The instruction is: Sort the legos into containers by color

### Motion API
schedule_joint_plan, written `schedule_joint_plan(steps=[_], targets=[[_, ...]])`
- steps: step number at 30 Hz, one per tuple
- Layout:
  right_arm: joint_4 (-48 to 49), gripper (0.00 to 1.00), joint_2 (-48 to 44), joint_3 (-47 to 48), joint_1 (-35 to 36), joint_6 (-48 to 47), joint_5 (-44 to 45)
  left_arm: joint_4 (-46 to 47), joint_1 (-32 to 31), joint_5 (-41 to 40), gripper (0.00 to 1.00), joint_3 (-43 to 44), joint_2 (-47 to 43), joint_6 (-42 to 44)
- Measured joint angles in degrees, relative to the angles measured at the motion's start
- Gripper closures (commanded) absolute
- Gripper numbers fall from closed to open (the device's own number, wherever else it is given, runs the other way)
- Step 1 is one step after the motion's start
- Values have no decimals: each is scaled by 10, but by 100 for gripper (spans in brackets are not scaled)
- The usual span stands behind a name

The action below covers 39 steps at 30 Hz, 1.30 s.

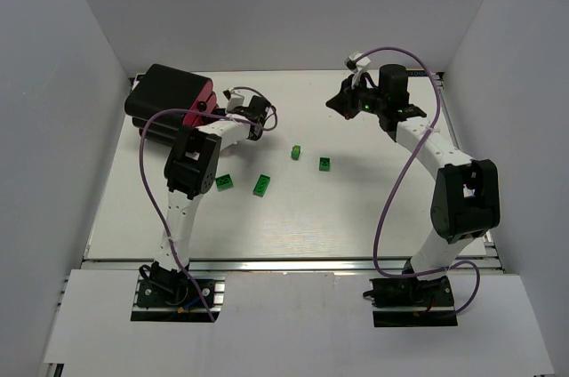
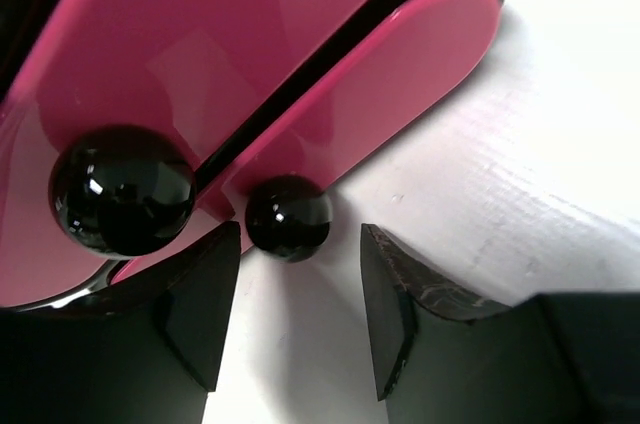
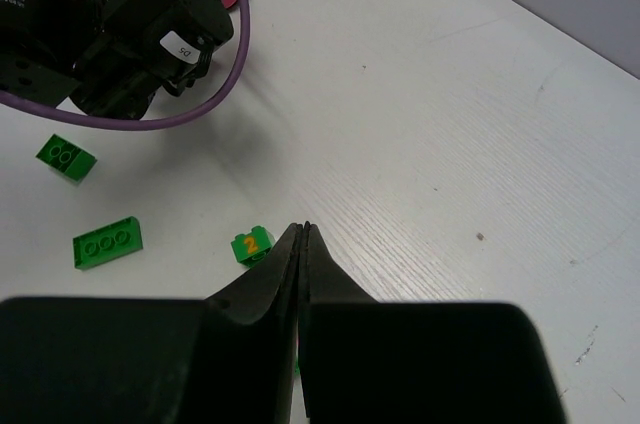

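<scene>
The left end effector (image 2: 300, 236) stands spread at the front of the magenta-pink drawers (image 2: 260, 34) of the black cabinet (image 1: 164, 88) at the far left of the table (image 1: 356, 217). Its two fingertips flank the smaller black knob (image 2: 288, 216) without clamping it, and a larger knob (image 2: 122, 189) sits just to one side. The right end effector (image 3: 303, 234) hangs above the table with its fingers pressed together and nothing between them, while four green legos (image 1: 262, 185) lie loose on the table between the arms, one of them, bearing a yellow 2, just beside the right fingertips in the wrist view.

Yellow "2" on a green lego (image 3: 252, 245)
</scene>
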Motion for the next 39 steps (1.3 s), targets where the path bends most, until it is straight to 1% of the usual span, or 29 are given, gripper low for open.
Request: schedule_joint_plan(steps=[3, 4, 7, 8, 10, 11, 14, 16, 18, 23, 28, 33, 34, 36, 37, 39], targets=[[-1, 100, 0, 0, 0, -2, 0, 2, 0, -1, 45, 11, 5, -3], [-1, 100, 0, 0, 0, -2, 0, 2, 0, -2, 49, 13, 6, -5], [-2, 100, 0, 0, -1, -4, 0, -3, 0, -10, 56, 15, 6, -7], [-3, 100, 0, 0, -1, -4, 0, -5, 0, -10, 61, 16, 6, -8], [-3, 100, 0, 0, -1, -4, 0, -6, 0, -10, 66, 17, 6, -11], [-3, 100, 0, 0, -1, -5, 0, -6, 0, -10, 70, 17, 6, -12], [-3, 100, 0, 0, -1, -5, 0, -7, 0, -10, 75, 17, 6, -16], [-3, 100, 0, 0, -1, -5, 0, -9, 0, -9, 76, 17, 6, -19], [-3, 100, 0, 0, -1, -5, 0, -9, -1, -9, 79, 17, 6, -21], [-2, 100, 0, 0, -1, -5, 0, -23, -12, -5, 82, 17, 5, -32], [2, 100, 0, -1, -1, -3, -1, -47, -40, 2, 82, 17, 3, -46], [10, 100, 0, -10, -1, 2, -3, -104, -75, 18, 82, 29, 3, -89], [13, 100, 0, -14, -1, 3, -5, -113, -80, 23, 81, 31, 3, -96], [16, 100, 0, -22, -1, 4, -7, -132, -87, 34, 53, 33, 3, -119], [15, 91, 0, -24, -1, 5, -10, -138, -90, 37, 30, 33, 3, -128], [15, 69, 0, -27, -1, 4, -15, -158, -93, 37, 19, 37, 3, -141]])
